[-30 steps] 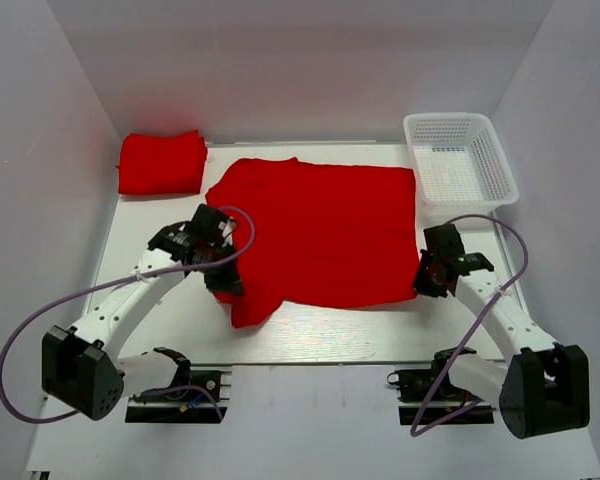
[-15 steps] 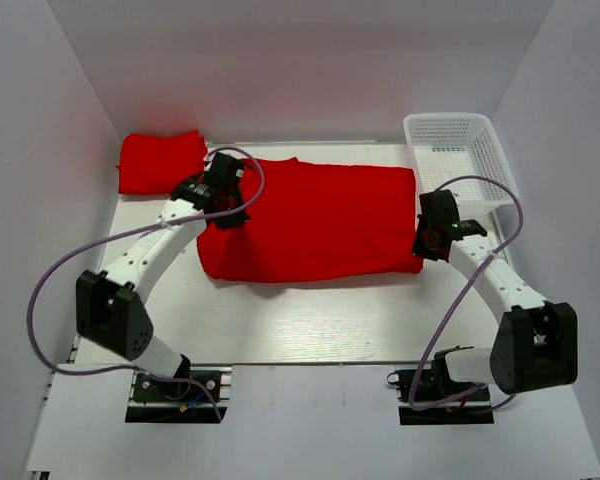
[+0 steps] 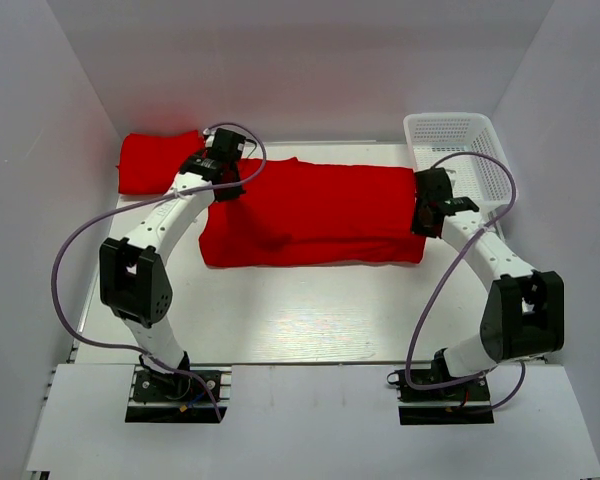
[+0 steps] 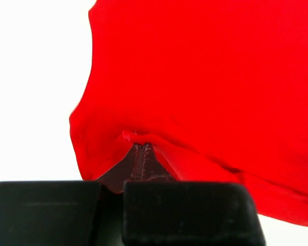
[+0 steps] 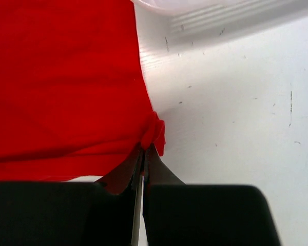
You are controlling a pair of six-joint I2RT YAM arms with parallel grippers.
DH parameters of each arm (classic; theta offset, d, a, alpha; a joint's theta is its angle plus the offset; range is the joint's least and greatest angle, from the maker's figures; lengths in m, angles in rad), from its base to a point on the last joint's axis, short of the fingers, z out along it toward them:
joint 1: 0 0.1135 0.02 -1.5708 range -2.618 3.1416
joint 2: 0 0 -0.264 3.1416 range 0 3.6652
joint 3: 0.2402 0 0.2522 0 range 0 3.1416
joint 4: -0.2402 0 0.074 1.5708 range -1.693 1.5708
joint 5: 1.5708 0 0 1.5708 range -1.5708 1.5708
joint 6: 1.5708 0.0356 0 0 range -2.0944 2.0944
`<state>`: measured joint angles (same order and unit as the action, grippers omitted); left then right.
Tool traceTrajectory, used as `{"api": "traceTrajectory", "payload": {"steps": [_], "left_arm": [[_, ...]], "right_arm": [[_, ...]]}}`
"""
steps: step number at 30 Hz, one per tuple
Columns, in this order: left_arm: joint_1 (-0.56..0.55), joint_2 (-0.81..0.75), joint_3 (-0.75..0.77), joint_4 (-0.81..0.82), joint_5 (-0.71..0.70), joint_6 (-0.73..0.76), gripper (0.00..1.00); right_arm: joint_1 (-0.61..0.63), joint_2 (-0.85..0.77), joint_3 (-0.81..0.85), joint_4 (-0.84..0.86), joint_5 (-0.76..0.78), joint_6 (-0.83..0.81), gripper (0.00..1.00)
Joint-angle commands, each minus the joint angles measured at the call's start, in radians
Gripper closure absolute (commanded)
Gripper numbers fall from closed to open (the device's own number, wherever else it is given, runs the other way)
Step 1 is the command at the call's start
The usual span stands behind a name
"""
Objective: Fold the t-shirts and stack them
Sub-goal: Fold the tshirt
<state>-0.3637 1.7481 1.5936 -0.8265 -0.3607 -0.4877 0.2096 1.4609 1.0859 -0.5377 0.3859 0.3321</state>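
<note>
White table point(image 3: 310, 310) — arms outstretched; L gripper point(image 4: 142, 148), R gripper point(image 5: 143, 151) pinch t-shirt point(image 3: 320, 215) edges.

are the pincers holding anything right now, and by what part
Both hold the spread t-shirt: the left pincer is shut on a pinch of fabric at its left end, the right pincer on a pinch at its right-hand edge.

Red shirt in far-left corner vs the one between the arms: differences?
Shape: the corner shirt is a compact folded bundle; the middle shirt is a long band, far wider. Grip: the corner shirt lies free, while the middle shirt is pinched at its ends by the left hand and the right hand. Place: the corner shirt sits at the far left; the middle shirt lies centrally. Both are plain bright red, no print.
</note>
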Motion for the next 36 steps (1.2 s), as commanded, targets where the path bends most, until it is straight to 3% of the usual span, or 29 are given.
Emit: {"api": "traceTrajectory", "payload": {"steps": [1,7,32,33,34,35,36], "left_arm": [[0.009,0.008,0.051,0.079,-0.009,0.09,1.0],[0.028,0.033,0.1,0.182,0.009,0.187,1.0],[0.085,0.427,0.425,0.17,0.045,0.256,1.0],[0.085,0.454,0.454,0.17,0.045,0.256,0.98],[0.095,0.468,0.468,0.17,0.045,0.256,0.87],[0.095,0.482,0.498,0.17,0.055,0.256,0.64],[0.095,0.508,0.514,0.158,0.071,0.256,0.32]], "right_arm": [[-0.004,0.022,0.062,0.025,0.027,-0.033,1.0],[-0.004,0.068,0.083,0.041,-0.002,-0.054,1.0],[-0.009,0.36,0.301,0.048,0.113,-0.048,1.0],[-0.007,0.368,0.308,0.044,0.116,-0.042,0.96],[-0.006,0.374,0.316,0.039,0.116,-0.033,0.93],[-0.006,0.384,0.33,0.021,0.117,-0.03,0.91],[-0.006,0.389,0.333,0.022,0.116,-0.027,0.89]]}}
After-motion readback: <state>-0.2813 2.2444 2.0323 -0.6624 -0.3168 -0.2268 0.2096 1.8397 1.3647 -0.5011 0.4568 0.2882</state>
